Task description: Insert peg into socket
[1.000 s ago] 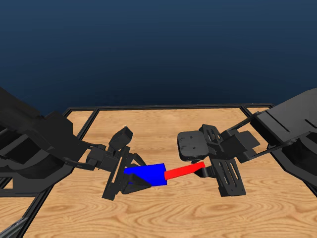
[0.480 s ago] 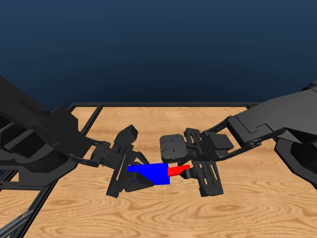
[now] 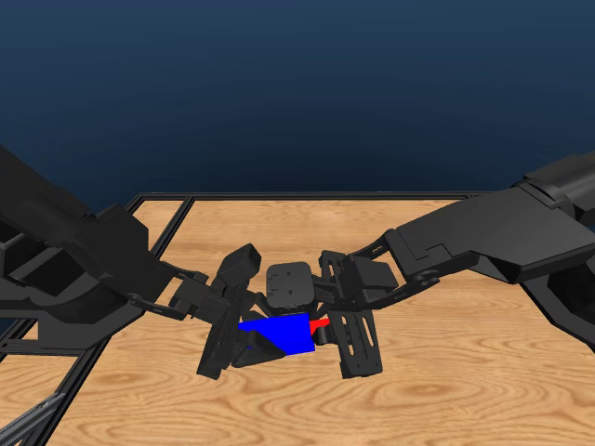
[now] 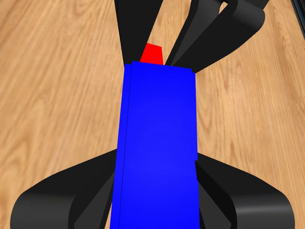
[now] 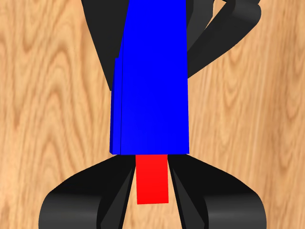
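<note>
- Low in the centre of the head view, the socket is clamped in the left gripper, jaws closed on its sides; it is held clear of the table, open end turned toward the right arm so the bore meets the bar.
- Just right of it, only a short red stub of the peg shows between the block's mouth and the right gripper. I judge most of its length is already inside.
- In the right wrist view the peg is pinched between that gripper's closed jaws and runs straight into the socket. Gripping the tail end leaves the front free to slide in.
- In the left wrist view the peg shows only as a red tip past the far end of the socket.
- Farther back lie bare wood and the table's dark frame.
</note>
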`<action>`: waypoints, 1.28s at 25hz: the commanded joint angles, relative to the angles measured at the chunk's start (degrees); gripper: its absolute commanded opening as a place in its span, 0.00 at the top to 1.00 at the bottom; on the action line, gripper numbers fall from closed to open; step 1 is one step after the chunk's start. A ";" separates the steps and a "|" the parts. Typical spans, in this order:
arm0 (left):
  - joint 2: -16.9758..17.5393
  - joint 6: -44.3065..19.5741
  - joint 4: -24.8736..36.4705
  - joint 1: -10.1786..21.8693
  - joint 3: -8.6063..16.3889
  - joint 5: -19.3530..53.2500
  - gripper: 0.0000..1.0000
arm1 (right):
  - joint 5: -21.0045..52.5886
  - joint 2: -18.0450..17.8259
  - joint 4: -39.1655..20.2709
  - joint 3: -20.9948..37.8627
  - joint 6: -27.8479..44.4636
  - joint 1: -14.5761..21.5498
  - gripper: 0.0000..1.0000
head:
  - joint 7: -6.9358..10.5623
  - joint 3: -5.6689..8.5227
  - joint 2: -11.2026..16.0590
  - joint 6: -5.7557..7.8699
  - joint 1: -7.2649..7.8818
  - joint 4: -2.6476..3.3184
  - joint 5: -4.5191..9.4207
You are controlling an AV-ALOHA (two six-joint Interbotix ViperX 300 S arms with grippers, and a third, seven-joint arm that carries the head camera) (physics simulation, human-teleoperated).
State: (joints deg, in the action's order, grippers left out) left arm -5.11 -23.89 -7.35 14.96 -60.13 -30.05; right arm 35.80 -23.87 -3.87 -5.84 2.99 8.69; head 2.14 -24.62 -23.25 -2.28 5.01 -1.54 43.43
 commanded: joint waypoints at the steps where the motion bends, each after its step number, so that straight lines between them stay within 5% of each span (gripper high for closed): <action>1: 1.28 1.24 0.20 -1.65 2.22 -4.27 1.00 | -4.44 1.79 0.03 1.36 -0.59 -0.59 1.00 | -0.12 1.00 -0.22 -0.02 -0.29 0.02 -0.62; 2: 1.42 1.29 0.29 -1.96 2.58 -4.21 1.00 | -4.70 2.02 0.12 0.84 -0.34 -0.67 0.00 | -0.15 0.99 -0.27 -0.06 -0.32 0.02 -0.66; 3: 1.41 1.20 0.31 -1.71 2.44 -4.23 1.00 | -5.61 2.83 0.43 -0.37 -0.02 -0.81 0.00 | -0.17 0.98 -0.35 -0.08 -0.36 0.02 -0.71; 16: 2.26 1.83 0.17 -1.78 2.31 -3.80 1.00 | -7.69 14.97 -2.44 -14.85 9.42 -1.72 0.00 | 0.36 0.65 -1.62 0.15 -0.11 0.03 -1.24; 19: 2.28 1.98 -0.04 -1.66 2.22 -3.95 1.00 | -8.84 15.33 -3.27 -16.40 11.07 -1.84 0.02 | 0.29 0.66 -1.58 0.23 0.08 0.01 -1.29; 20: 2.33 1.94 -0.09 -1.61 2.09 -3.94 1.00 | -9.26 15.23 -3.32 -16.26 10.92 -1.57 1.00 | 0.23 0.68 -1.54 0.24 0.12 -0.01 -1.24; 32: 1.73 1.66 -0.37 -1.62 2.05 -4.85 1.00 | -12.23 10.78 -3.18 -11.30 10.12 -1.10 1.00 | 0.24 0.76 -1.25 0.24 0.20 -0.02 -1.10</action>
State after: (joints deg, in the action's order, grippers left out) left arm -4.20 -22.47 -7.76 13.35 -58.82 -32.79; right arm 25.39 -13.62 -7.10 -19.20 13.42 7.58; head 2.37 -24.62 -24.07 -2.05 5.19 -1.54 42.94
